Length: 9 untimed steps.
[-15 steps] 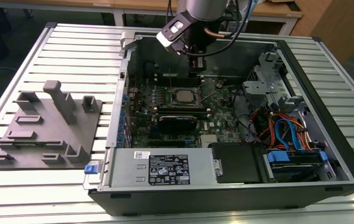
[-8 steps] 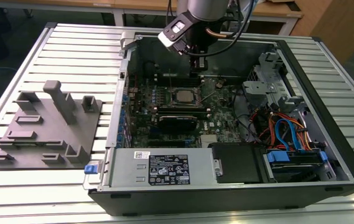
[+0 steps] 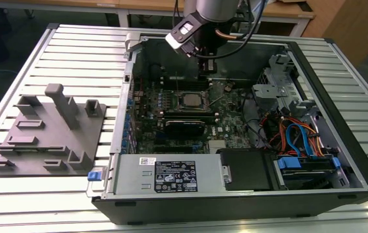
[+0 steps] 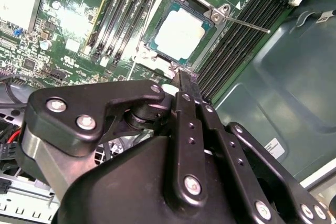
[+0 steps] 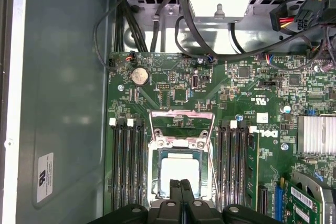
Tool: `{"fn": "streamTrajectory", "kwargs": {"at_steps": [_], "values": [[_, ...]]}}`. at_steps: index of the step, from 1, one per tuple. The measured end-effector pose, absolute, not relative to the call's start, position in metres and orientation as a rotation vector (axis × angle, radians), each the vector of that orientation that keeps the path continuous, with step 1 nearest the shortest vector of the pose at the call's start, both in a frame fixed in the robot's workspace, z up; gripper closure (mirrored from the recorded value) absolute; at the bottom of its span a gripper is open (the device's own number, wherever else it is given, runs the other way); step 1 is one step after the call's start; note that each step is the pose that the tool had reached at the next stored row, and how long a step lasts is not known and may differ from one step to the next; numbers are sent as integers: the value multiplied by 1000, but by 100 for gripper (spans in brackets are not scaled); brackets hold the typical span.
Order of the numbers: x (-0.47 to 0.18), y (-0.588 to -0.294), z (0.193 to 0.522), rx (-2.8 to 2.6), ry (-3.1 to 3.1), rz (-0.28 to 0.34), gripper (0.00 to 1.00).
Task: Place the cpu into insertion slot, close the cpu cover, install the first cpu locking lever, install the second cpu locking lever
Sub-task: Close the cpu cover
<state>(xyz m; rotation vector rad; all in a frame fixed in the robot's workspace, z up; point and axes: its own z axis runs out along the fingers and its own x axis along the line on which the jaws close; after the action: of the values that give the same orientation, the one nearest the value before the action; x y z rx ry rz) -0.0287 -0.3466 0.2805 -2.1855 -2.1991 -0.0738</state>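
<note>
Hovering over the cpu (image 5: 180, 173), gripper (image 5: 181, 183) jaws together; second wrist view catches a lever (image 4: 245, 24) jutting out sideways.

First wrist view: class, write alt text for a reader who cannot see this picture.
The silver-topped cpu sits in the insertion slot on a green motherboard, with the hand, fingers shut, at one edge of it. The cpu cover looks raised open, and black memory slots flank the slot.

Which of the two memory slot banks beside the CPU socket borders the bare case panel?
The bank farther from the finned heatsink; the other bank lies on the heatsink's side.
</note>
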Motion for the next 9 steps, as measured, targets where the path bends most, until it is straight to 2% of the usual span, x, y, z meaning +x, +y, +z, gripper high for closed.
{"fn": "streamTrajectory", "kwargs": {"at_steps": [9], "values": [[-26, -347, 281, -2186, -2199, -74, 89]]}}
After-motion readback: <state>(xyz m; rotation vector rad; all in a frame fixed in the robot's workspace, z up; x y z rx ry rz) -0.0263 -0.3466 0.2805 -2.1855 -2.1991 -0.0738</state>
